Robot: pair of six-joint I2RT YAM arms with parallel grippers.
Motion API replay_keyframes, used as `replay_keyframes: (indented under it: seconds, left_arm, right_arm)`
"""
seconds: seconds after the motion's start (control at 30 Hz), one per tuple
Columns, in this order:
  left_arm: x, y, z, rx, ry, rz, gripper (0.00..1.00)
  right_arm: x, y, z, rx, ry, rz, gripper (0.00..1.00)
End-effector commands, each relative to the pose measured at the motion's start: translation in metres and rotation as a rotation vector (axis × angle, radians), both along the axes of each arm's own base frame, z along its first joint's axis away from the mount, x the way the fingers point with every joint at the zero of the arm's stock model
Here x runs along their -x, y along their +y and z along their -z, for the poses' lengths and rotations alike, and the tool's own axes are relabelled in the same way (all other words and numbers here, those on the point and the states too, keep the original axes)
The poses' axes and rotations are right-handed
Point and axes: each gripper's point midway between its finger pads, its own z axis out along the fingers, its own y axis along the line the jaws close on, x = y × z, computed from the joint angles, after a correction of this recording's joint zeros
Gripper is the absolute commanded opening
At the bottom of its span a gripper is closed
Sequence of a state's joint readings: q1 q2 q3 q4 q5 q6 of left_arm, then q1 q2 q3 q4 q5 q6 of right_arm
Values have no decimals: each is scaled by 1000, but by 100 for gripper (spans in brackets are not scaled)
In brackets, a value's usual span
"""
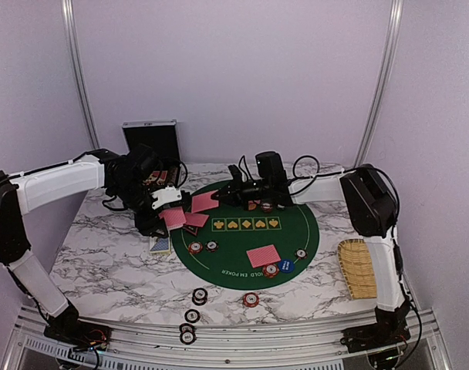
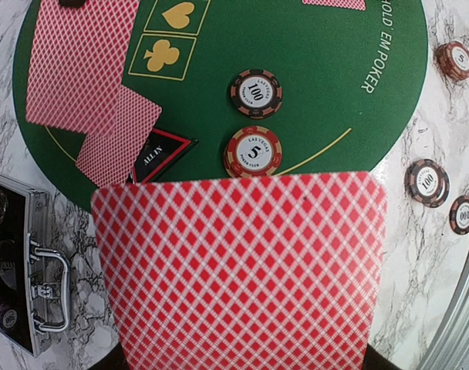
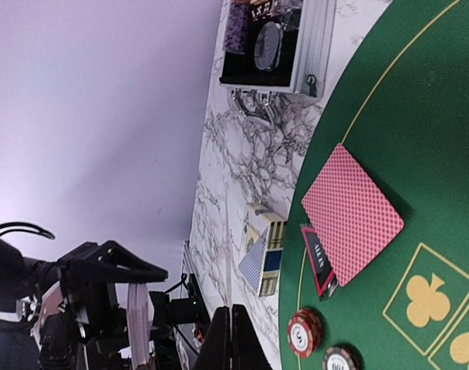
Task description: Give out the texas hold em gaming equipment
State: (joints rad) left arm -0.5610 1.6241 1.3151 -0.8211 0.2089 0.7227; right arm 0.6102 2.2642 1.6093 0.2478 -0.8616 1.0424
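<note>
My left gripper (image 1: pixel 167 208) is shut on a stack of red-backed playing cards (image 2: pixel 242 270) held above the left edge of the green poker mat (image 1: pixel 296 223). The cards hide its fingers in the left wrist view. Below it lie a red-backed card (image 2: pixel 80 69), the triangular ALL IN marker (image 2: pixel 161 153), a 5 chip (image 2: pixel 253 151) and a 100 chip (image 2: pixel 255 92). My right gripper (image 3: pixel 233 339) is shut on a red-backed card, hovering over the mat's far side (image 1: pixel 228 194). Another card (image 1: pixel 264 256), a blue disc (image 1: pixel 286 265) and chips (image 1: pixel 271 270) lie on the mat's near part.
The open black case (image 1: pixel 151 142) stands at the back left. A card box (image 1: pixel 160 245) lies off the mat's left edge. Loose chips (image 1: pixel 199 295) sit near the table's front edge. A woven bamboo tray (image 1: pixel 358 268) lies at the right.
</note>
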Motion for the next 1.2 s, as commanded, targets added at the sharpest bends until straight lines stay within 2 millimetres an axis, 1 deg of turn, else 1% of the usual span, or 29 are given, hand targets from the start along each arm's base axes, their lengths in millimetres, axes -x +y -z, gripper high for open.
replay_keyframes:
  seconds: [0.0,0.17,0.3,0.4,0.57,0.7,0.83,0.9,0.97,1.03,1.1,1.17]
  left_arm:
    - [9,3,-8,14,12,7,0]
    - [9,1,-8,21,17,10,0]
    - [9,0,-8,23,21,11,0]
    - [9,0,-8,24,20,9,0]
    - [10,0,-8,28,23,10,0]
    - [10,0,-9,29,23,7,0]
    - [9,0,-10,31,21,6,0]
    - [9,0,-10,29,19,7,0]
    - [9,-1,-10,30,20,7,0]
    - [8,-1,-8,28,24,6,0]
    - [8,-2,-8,29,27,7,0]
    - [7,-3,-7,31,30,7,0]
  right_arm:
    - [-5,25,14,34,1,0,0]
    - [-2,45,34,72,4,-2,0]
    - [-3,51,45,121,-16,5,6]
    - [-6,47,51,180,-37,13,14]
    - [-10,38,49,237,-76,21,29]
    - [-14,27,38,270,-115,48,37]
    - [-17,11,19,290,-164,82,44]
    - [-13,5,8,285,-185,92,48]
    - [-6,0,-3,267,-198,92,54]
    - [5,-1,-15,213,-196,81,61]
    - [17,1,-33,122,-200,62,68]
    - [32,4,-43,65,-188,28,72]
